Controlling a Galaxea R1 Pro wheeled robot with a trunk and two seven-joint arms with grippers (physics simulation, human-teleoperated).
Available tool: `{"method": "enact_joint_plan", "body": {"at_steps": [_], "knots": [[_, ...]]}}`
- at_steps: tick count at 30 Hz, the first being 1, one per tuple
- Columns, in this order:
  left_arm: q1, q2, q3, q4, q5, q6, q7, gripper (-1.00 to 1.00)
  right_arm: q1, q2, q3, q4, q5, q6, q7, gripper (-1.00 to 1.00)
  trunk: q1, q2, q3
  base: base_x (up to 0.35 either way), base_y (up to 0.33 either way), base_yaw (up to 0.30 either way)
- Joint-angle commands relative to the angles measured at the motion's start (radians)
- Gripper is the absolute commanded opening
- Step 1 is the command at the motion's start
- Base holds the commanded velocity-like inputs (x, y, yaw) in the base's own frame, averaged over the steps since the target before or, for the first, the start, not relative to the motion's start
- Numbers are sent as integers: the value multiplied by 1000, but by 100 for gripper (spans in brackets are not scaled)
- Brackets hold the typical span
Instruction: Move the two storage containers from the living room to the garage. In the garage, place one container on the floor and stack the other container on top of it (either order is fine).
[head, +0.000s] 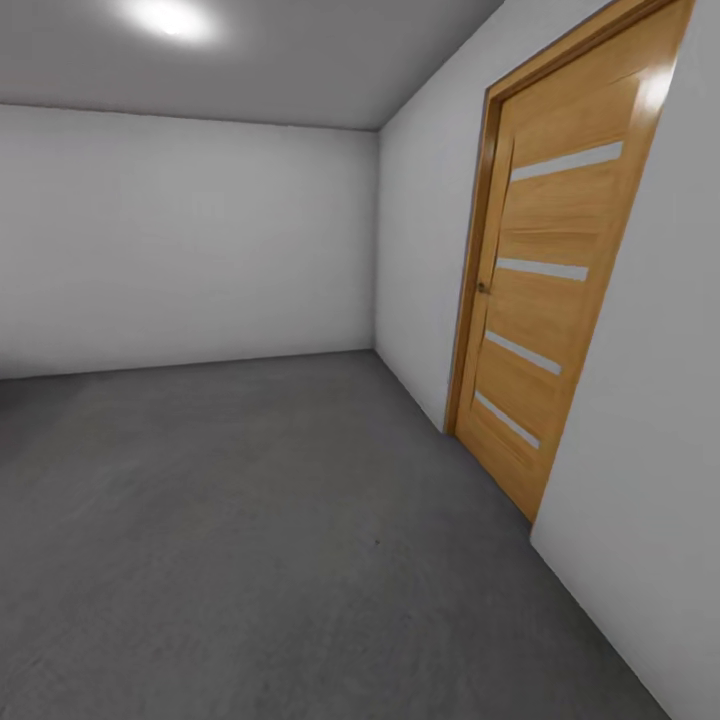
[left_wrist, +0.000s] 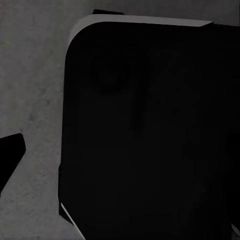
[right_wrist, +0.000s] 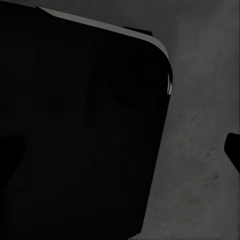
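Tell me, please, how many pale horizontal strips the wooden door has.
4. On the wooden door in the right wall, the strips sit one above another: top, second, third, lowest. None seems hidden.

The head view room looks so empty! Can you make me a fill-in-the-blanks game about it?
1. The floor is dark ____.
2. The wooden door stands on the ____ side of the head view.
3. The door has ____ pale horizontal strips across it.
4. A round ____ glows on the ceiling.

Missing words: grey; right; four; light
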Motion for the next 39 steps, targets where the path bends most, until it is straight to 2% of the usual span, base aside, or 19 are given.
{"method": "enact_joint_plan", "body": {"at_steps": [1,39], "knots": [[0,0,0,0,10,-2,0,100,0,0,9,0,-9,-3,-3,100,1,0,-1,322,-17,0],[0,0,0,0,9,-1,0,100,0,0,10,0,-7,-3,-3,100,1,0,-1,322,-1,0]]}}
